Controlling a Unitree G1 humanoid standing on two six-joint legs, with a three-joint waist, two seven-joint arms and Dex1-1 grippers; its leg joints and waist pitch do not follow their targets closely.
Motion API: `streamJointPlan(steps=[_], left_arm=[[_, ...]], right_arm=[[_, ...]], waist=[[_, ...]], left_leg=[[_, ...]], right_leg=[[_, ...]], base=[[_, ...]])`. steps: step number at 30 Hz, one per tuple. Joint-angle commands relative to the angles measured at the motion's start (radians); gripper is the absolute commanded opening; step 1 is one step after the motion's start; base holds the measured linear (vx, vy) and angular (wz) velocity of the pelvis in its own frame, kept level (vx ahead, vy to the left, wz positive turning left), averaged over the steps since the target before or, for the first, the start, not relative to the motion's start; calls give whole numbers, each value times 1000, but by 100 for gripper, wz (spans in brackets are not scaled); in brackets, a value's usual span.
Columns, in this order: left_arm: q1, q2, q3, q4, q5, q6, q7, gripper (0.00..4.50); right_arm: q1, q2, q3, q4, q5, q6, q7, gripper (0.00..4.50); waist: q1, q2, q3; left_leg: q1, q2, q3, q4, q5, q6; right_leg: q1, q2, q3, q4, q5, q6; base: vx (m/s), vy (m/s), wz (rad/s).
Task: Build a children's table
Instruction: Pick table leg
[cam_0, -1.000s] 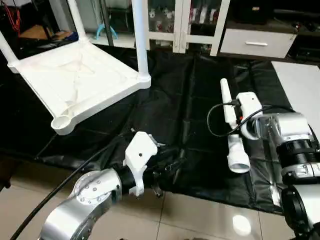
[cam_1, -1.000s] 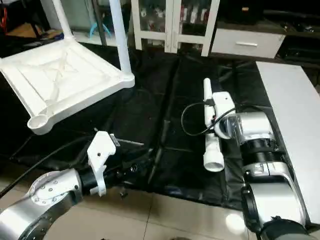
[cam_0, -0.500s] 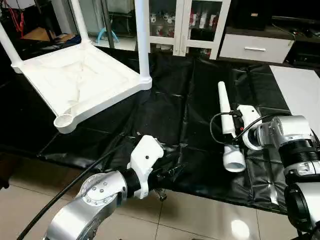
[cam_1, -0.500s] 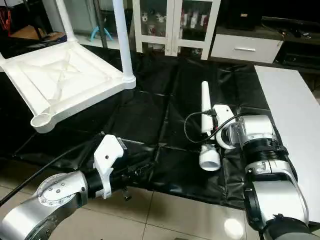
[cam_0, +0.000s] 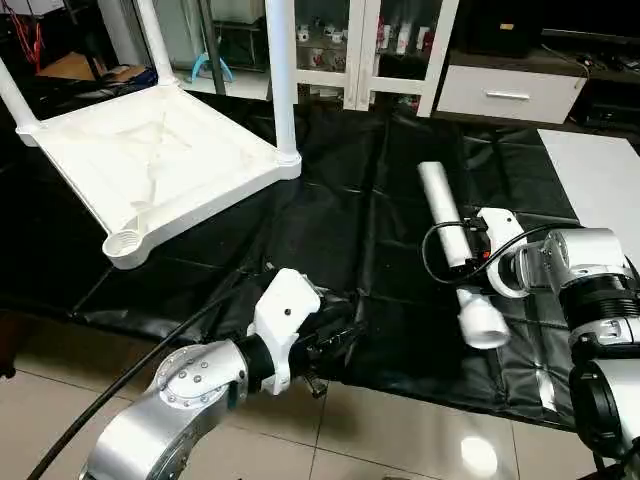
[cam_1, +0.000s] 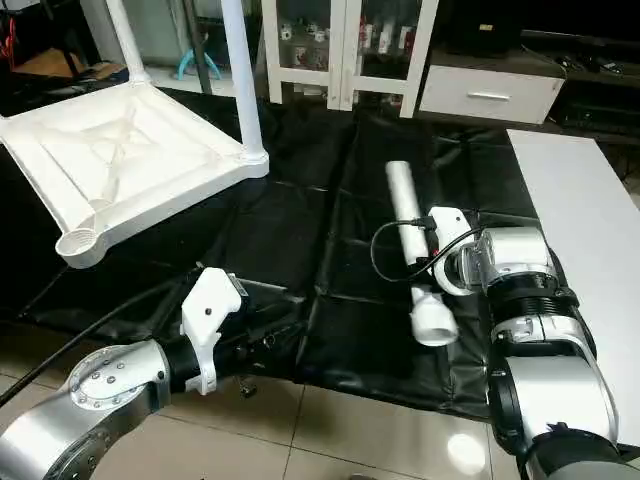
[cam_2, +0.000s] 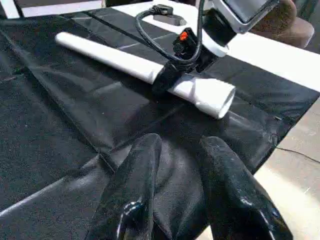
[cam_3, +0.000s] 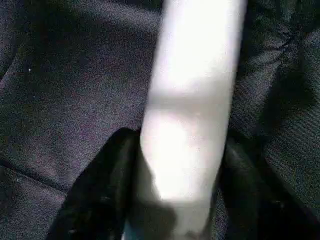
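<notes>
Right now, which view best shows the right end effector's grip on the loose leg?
Right wrist view: both fingers flank the loose leg. The left wrist view shows it side-on; the head views show the whole leg with the fingers hidden.

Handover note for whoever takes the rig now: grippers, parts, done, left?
Right gripper: fingers on both sides of the loose leg, which lies on the black sheet.
Left gripper: part open, empty, low over the sheet's near edge.
Tabletop: upside down, far left.
Done: three legs stand in corner sockets.
Left: near corner socket empty; screw the loose leg in.
</notes>
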Motion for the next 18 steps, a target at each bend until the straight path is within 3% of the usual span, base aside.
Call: streamJointPlan(steps=[1,6,7,12,15,16,17,18], left_arm=[[-17,1,13,-9,4,-8,15,152],[-20,-2,30,-16,-21,10,13,152],[-21,2,29,-21,-16,9,13,152],[-26,10,34,-27,-9,6,15,152],[-41,7,67,-43,-39,28,17,152],[-43,5,74,-45,-49,35,16,179],[-45,2,82,-46,-57,40,17,179],[-50,-23,114,-45,-84,40,29,185]], right_arm=[[16,0,-12,-14,3,6,-9,202],[32,1,-26,-28,10,4,-15,186],[35,0,-28,-31,11,3,-16,184],[43,0,-51,-52,19,-2,-27,183],[61,16,-104,-132,50,1,-49,183],[66,20,-114,-151,57,-3,-53,183],[69,26,-128,-166,66,-10,-58,183],[76,49,-186,-222,97,-60,-84,183]], waist=[[0,-8,-58],[1,-7,-59],[3,0,-59],[2,-3,-60],[4,-1,-60],[5,0,-62],[5,0,-62],[4,1,-59]], left_leg=[[4,49,-18,-78,-183,12],[5,49,-19,-79,-187,8],[5,49,-20,-79,-189,6],[5,48,-20,-79,-193,6],[5,49,-20,-80,-186,4],[4,48,-20,-79,-175,4],[4,48,-21,-79,-172,5],[2,47,-19,-81,-172,9]], right_leg=[[47,-71,48,-82,-320,-201],[48,-71,47,-82,-317,-198],[48,-71,47,-81,-312,-200],[49,-70,47,-81,-309,-200],[50,-69,47,-81,-294,-199],[52,-71,47,-78,-278,-203],[52,-71,47,-77,-272,-206],[52,-71,48,-79,-273,-206]], base=[[0,0,0],[0,0,0],[0,0,0],[0,0,0],[0,0,0],[0,0,0],[0,0,0],[0,0,0]])
